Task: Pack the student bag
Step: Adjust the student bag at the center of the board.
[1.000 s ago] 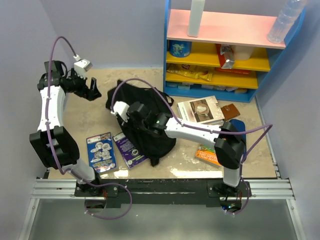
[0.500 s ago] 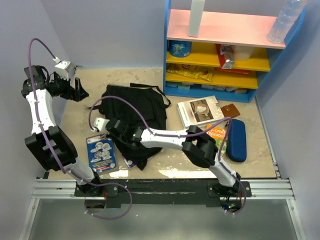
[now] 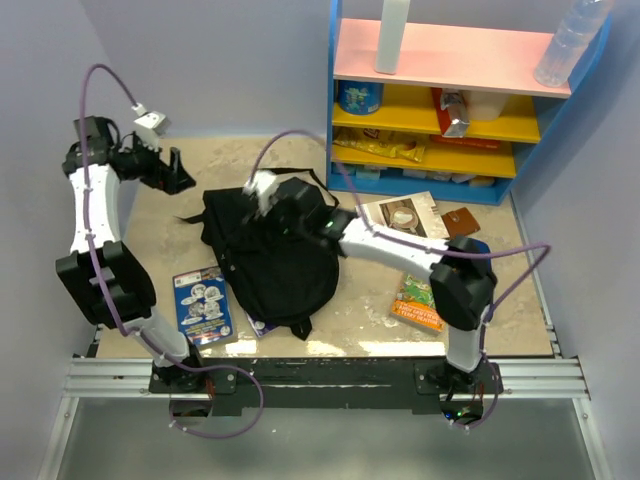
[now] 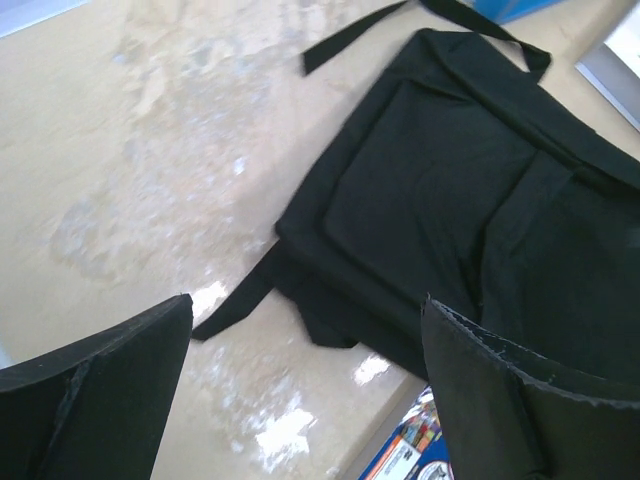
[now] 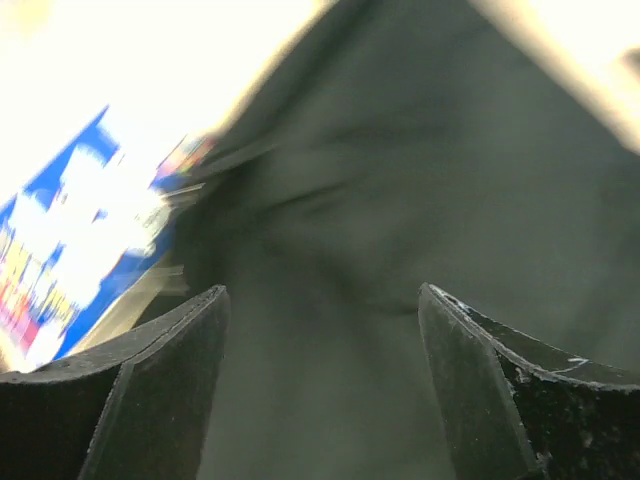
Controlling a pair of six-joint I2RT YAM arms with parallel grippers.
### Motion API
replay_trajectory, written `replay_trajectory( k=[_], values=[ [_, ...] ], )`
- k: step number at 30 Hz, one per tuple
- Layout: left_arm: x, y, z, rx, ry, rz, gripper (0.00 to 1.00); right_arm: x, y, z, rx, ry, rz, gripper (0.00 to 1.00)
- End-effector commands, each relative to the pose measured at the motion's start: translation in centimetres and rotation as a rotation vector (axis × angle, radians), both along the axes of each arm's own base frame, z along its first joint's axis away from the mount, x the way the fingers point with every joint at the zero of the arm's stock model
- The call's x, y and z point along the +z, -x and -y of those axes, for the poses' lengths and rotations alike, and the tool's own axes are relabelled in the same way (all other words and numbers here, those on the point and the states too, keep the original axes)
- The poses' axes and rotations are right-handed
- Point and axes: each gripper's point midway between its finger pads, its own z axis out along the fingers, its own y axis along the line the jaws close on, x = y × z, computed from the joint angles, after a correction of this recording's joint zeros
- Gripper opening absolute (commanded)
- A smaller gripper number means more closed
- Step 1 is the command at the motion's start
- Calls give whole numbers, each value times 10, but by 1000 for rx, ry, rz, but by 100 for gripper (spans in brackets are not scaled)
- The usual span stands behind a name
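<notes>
I see the student bag lying on the bench, neither end effector gripping it.
The black bag sits left of centre, with a blue booklet just beside its near-left edge and a white book to its right; the right end effector hovers over the bag's far end, its jaws apart and only blurred black fabric beneath them; the left end effector hangs off to the bag's far left above bare bench, its jaws spread wide and empty.
</notes>
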Motion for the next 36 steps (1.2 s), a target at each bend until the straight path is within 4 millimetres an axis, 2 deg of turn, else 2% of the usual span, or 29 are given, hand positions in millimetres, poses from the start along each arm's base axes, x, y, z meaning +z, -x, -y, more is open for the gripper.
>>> replay_trajectory(
  k=[1,3,4,5,6,7,8,10,13,14,15,16,20,21,25,29,30,32,36],
  values=[
    [2,-8,69,-178,-24,40,100,52,-65,33,-138,-190,-30,77],
    [-1,-6,92,-232,-2,44,100,49,-81,42,-143,-178,-3,76],
    [-3,-3,113,-281,5,37,100,50,-88,45,-150,-174,6,76],
    [-9,1,124,-308,11,18,100,37,-98,50,-140,-165,-17,76],
    [-17,2,134,-336,8,-4,100,34,-102,53,-129,-166,-24,76],
    [-24,5,149,-366,-3,-19,100,30,-116,62,-136,-169,-15,75],
    [-36,7,154,-371,-4,-35,100,23,-119,62,-119,-168,-22,75],
    [-47,10,160,-373,1,-63,100,21,-115,57,-16,-189,14,74],
    [-69,15,152,-337,-32,-102,100,3,-110,49,112,-157,45,74],
    [-81,16,149,-322,-50,-108,100,-2,-109,47,141,-147,42,73],
    [-87,15,143,-296,-83,-107,100,-15,-101,42,224,-139,30,74],
    [-93,16,141,-288,-98,-108,100,-18,-98,38,258,-135,20,74],
    [-117,5,126,-220,-181,-137,100,-39,-85,33,373,-128,-21,78],
    [-128,1,120,-194,-204,-158,100,-44,-85,32,383,-120,-23,78],
    [-143,-11,114,-168,-237,-175,100,-67,-96,30,375,-97,-44,80],
    [-156,-11,108,-153,-272,-185,100,-73,-98,28,404,-115,-80,80],
    [-158,-10,106,-152,-279,-186,100,-69,-101,27,418,-125,-81,80],
    [-162,-7,105,-152,-287,-193,100,-82,-92,33,455,-112,-168,79],
    [-166,-3,105,-155,-289,-198,100,-71,-63,36,573,-151,-253,76]
  ],
)
